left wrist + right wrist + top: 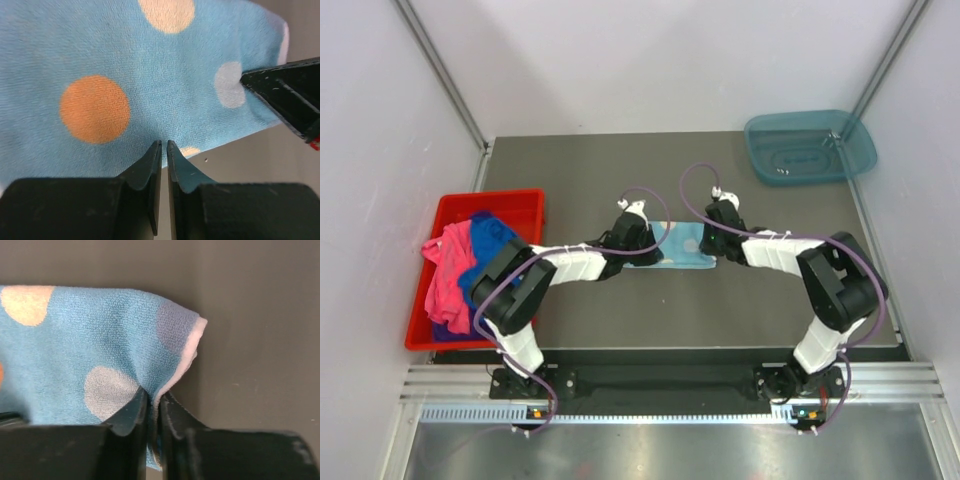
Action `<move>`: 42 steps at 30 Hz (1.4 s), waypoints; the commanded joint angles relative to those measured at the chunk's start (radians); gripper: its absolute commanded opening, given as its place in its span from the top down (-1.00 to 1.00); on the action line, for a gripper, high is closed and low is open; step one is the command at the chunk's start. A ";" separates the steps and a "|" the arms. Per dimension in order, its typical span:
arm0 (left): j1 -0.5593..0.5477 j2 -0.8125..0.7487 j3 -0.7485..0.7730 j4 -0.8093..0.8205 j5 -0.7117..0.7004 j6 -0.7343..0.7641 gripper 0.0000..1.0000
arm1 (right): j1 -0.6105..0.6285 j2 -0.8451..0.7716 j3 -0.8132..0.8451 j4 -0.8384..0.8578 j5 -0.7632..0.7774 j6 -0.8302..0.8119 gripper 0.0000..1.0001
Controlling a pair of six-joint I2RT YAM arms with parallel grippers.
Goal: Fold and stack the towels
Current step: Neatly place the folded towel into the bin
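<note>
A light blue towel with coloured dots lies in the middle of the dark table, between my two grippers. My left gripper sits at its left end, its fingertips nearly together on the towel's near edge. At the right end, my right gripper has its jaws shut on a pinched-up fold by the towel's white-hemmed corner. A pink towel and a royal blue towel lie crumpled in the red bin.
The red bin stands at the table's left edge. A teal tray sits at the back right corner. Grey walls close in the table on three sides. The tip of my right gripper's finger shows in the left wrist view.
</note>
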 commanded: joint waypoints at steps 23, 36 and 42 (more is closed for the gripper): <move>-0.002 -0.761 0.123 -0.684 -0.335 0.217 0.67 | -0.102 0.693 1.165 -0.373 0.697 -0.685 1.00; -0.002 -0.815 0.063 -0.854 -0.355 0.276 0.72 | -0.190 0.795 1.459 -0.275 0.814 -0.911 1.00; -0.002 -0.827 0.073 -0.950 -0.371 0.308 0.74 | -0.250 0.760 1.453 -0.263 0.808 -0.974 1.00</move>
